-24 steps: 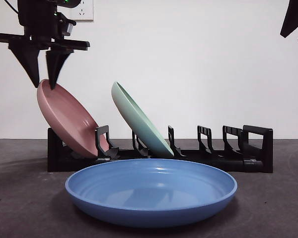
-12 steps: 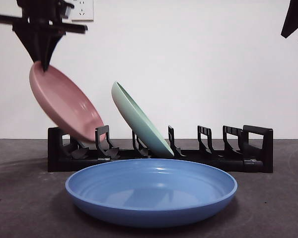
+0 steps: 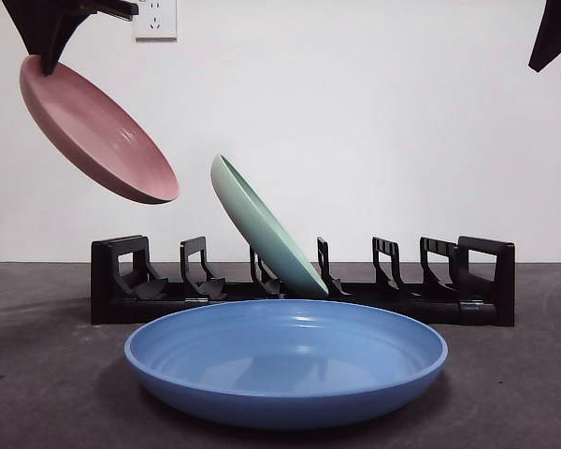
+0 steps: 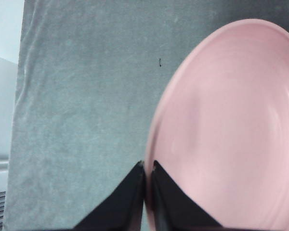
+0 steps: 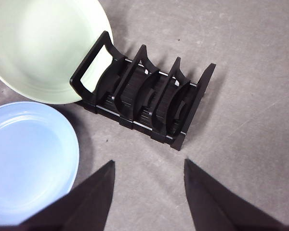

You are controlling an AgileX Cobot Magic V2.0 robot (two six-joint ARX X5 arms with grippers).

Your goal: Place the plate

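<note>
My left gripper (image 3: 47, 61) is shut on the rim of a pink plate (image 3: 98, 131) and holds it tilted in the air, above and left of the black dish rack (image 3: 477, 281). In the left wrist view the jaws (image 4: 147, 166) pinch the pink plate's (image 4: 231, 130) edge over the grey table. A pale green plate (image 3: 262, 224) leans in a rack slot. A blue plate (image 3: 285, 360) lies flat on the table in front of the rack. My right gripper (image 5: 147, 168) is open and empty, high at the right, above the rack's right end (image 5: 149, 103).
The rack's leftmost slots (image 3: 136, 271) and several right slots (image 3: 393, 267) hold nothing. A white wall with a socket (image 3: 157, 19) stands behind. The right wrist view shows the green plate (image 5: 38, 43) and blue plate (image 5: 29, 159) beside the rack.
My left gripper closed on the pink plate's rim and lifted it out of the rack's left slot, up and to the left. The right arm has not moved.
</note>
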